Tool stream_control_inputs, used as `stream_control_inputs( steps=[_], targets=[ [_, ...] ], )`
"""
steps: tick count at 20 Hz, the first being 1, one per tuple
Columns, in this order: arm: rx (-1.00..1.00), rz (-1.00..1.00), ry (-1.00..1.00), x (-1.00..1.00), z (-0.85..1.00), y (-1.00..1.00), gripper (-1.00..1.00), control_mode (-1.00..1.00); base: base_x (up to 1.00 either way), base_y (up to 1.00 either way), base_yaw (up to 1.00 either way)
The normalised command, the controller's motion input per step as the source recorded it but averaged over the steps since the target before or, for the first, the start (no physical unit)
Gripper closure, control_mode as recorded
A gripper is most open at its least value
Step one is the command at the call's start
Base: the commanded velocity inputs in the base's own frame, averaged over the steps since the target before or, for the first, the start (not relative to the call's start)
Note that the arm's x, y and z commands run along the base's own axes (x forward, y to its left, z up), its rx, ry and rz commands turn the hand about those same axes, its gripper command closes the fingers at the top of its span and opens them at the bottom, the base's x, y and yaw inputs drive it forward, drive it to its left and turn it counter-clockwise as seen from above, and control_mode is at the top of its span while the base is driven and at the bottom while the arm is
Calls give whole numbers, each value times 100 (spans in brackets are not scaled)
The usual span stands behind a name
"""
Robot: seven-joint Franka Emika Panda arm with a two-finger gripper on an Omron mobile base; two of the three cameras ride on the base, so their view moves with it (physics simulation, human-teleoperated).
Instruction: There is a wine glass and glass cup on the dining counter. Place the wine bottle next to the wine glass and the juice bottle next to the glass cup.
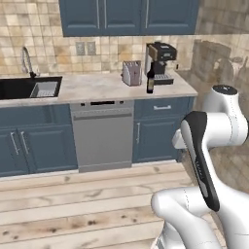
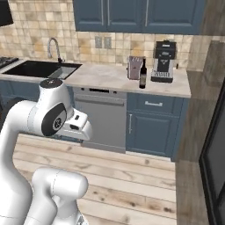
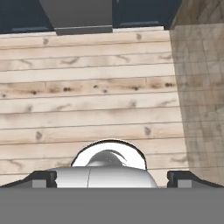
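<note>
Dark wine bottle [image 1: 150, 80] stands upright, neck up, on the wall counter [image 1: 97, 87]; fingers [image 3: 43, 179] apart.

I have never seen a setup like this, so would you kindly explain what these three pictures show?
This is a rendered kitchen with a white robot arm on a driving base. Two pictures come from cameras on the base, behind the arm to its left and right. The third looks along the gripper down at the wooden floor; its jaws stand open and hold nothing. On the pale stone wall counter stand a tall slim dark wine bottle, a silver toaster and a black coffee machine; a black sink lies at the left.
</note>
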Motion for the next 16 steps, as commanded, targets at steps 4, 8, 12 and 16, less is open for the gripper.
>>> stream_control_inputs(
  steps=[4, 8, 12, 16],
  targets=[
    [0, 0, 0, 0, 0, 0, -100, 100, 71, -41, 0],
    [0, 0, 0, 0, 0, 0, -100, 100, 73, -38, 0],
    [0, 0, 0, 0, 0, 0, -100, 100, 77, -33, 0],
    [0, 0, 0, 0, 0, 0, -100, 100, 75, -28, 0]
  ],
)
